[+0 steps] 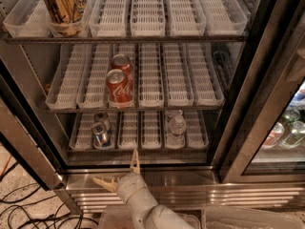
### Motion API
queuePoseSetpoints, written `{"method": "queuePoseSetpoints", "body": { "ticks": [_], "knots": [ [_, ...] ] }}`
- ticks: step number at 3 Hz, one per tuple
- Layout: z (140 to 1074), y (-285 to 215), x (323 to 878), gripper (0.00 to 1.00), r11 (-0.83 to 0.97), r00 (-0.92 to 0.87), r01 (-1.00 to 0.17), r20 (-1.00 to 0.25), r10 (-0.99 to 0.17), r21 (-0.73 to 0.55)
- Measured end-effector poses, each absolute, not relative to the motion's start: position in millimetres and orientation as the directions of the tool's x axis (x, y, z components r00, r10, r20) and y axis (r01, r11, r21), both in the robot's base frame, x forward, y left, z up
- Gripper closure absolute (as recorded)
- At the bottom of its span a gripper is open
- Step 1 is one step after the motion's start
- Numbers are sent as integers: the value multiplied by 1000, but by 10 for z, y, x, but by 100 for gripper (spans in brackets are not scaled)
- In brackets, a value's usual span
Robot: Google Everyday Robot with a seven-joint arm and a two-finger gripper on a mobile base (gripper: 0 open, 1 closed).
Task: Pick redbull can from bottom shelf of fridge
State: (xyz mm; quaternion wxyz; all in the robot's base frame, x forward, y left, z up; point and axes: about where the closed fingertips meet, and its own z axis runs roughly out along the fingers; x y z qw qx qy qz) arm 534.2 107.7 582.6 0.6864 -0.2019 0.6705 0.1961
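A slim blue-and-silver redbull can (100, 133) is seen near the front left corner of the dark wire bottom shelf (143, 136) of the stainless-steel display fridge (200, 189), a twin can (102, 119) just behind it. The tan two-finger gripper (119, 172) is held spread wide before the ribbed base, below the cans.

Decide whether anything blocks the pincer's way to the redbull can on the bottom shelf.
Nothing visible does. The open pincer hovers outside the fridge, over its steel sill, below and right of the front redbull can, which stands at the front edge of the bottom shelf. The second can is behind it.
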Motion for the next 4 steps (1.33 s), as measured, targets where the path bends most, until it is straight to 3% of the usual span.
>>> {"method": "queuePoseSetpoints", "body": {
  "ticks": [4],
  "knots": [
    [5897, 1323, 5873, 0, 856, 77, -511, -996, -49, -82]
  ]
}}
